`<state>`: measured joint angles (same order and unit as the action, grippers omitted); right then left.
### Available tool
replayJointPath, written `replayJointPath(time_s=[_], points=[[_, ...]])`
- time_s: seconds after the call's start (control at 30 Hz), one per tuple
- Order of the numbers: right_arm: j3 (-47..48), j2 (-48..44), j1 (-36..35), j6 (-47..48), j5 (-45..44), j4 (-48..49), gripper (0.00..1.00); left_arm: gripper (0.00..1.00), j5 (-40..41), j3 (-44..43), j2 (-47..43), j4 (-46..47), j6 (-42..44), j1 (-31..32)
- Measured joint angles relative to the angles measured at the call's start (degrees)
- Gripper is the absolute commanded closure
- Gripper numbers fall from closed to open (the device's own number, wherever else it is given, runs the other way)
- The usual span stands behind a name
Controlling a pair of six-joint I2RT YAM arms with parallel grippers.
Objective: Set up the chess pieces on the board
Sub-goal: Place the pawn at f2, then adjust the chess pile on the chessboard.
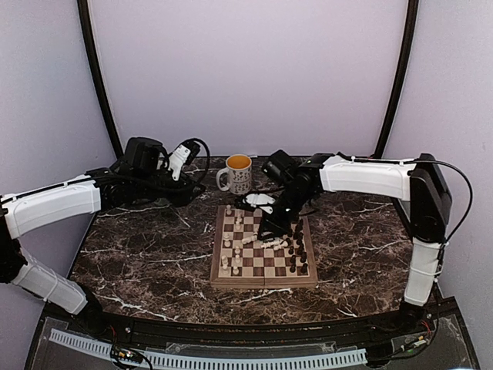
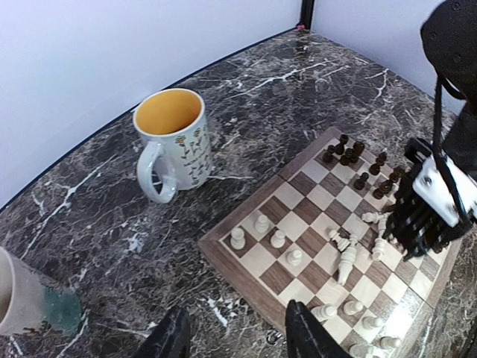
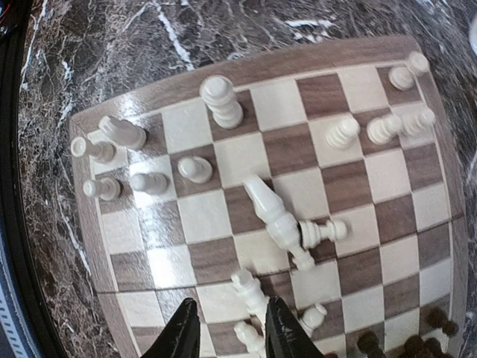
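The wooden board (image 1: 262,283) lies mid-table. Cream-white pieces (image 1: 231,245) stand on its left side and dark pieces (image 1: 300,250) crowd its right side. Several white pieces lie toppled near the middle, among them a tall one (image 3: 272,210) and a small one (image 3: 322,231). My right gripper (image 3: 231,335) is open and low over the board (image 3: 246,74), with a lying white piece (image 3: 250,292) between its fingers, close to the right one. It also shows in the top view (image 1: 273,227). My left gripper (image 2: 238,335) is open and empty over the table beside the board's corner (image 2: 223,257).
A white mug (image 1: 235,174) with a yellow inside stands just behind the board; it also shows in the left wrist view (image 2: 175,142). A pale cup-like thing (image 2: 15,298) sits at the left edge of that view. Dark marble table (image 1: 139,254) all round.
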<state>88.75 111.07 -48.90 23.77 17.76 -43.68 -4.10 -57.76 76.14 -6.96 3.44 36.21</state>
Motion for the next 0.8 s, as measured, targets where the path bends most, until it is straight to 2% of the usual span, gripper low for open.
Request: replayJointPath(time_s=[0.13, 0.4, 0.57, 0.8], points=[[-5.5, -4.7, 5.2, -0.4, 1.9, 1.1, 0.69, 0.57, -3.2, -2.6, 3.8, -0.5, 0.5, 2.2], [-16.3, -14.9, 15.6, -2.2, 6.6, 5.9, 0.69, 0.56, -6.1, -13.0, 18.8, -4.4, 2.8, 12.9], [-22.2, -19.6, 18.1, -4.0, 8.2, 10.4, 0.69, 0.58, -6.9, -20.0, 29.3, -7.8, 5.6, 16.3], [-25.0, -21.9, 20.0, -5.1, 9.0, 13.4, 0.69, 0.59, -6.5, -24.9, 37.0, -9.5, 7.9, 17.7]])
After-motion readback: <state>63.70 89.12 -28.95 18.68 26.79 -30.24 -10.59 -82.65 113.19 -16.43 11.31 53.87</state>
